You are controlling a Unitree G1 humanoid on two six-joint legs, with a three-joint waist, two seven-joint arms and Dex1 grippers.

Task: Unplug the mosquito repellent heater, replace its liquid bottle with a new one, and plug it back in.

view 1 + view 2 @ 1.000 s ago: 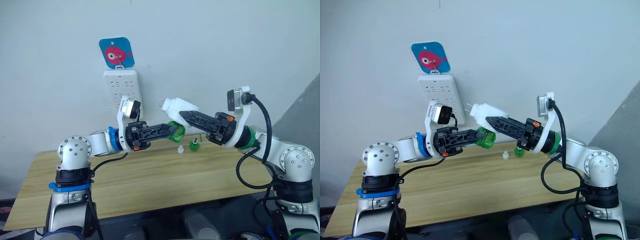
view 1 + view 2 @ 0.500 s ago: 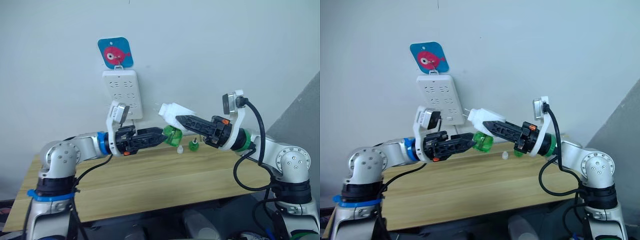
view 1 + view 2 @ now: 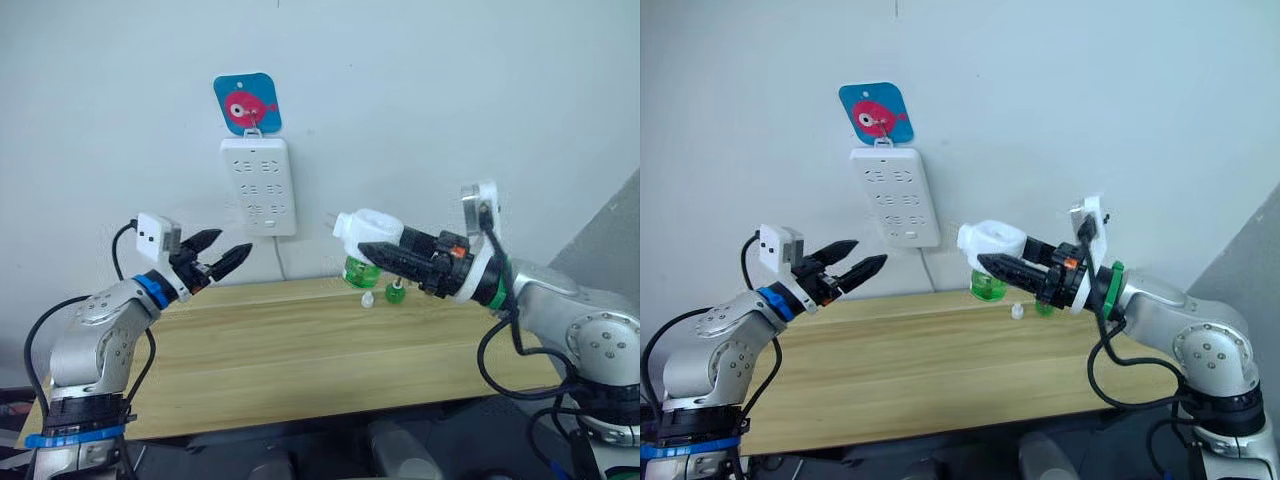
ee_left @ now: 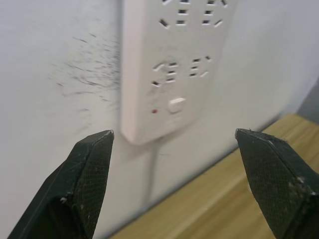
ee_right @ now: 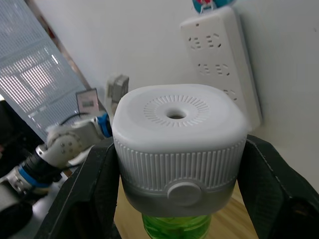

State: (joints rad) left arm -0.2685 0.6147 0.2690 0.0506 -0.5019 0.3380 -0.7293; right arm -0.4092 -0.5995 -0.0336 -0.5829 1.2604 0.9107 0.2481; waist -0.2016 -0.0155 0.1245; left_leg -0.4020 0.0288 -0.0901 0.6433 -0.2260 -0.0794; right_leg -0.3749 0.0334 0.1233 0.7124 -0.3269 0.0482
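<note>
Holding the mosquito repellent heater (image 3: 365, 230) above the desk (image 3: 290, 350), right gripper (image 3: 372, 253) is pinching it; left gripper (image 3: 228, 250) is spread. Prongs should be lined up squarely with the power strip (image 3: 258, 187).

Both arms are silver-grey with rounded, screw-dotted joints and looping black cables. The left arm has blue bands, the right green. Each end effector has black textured fingers and a white wrist camera.

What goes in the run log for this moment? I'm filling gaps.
right gripper: shut on mosquito repellent heater, green bottle attached | left gripper: open, empty | heater: unplugged from power strip
</note>
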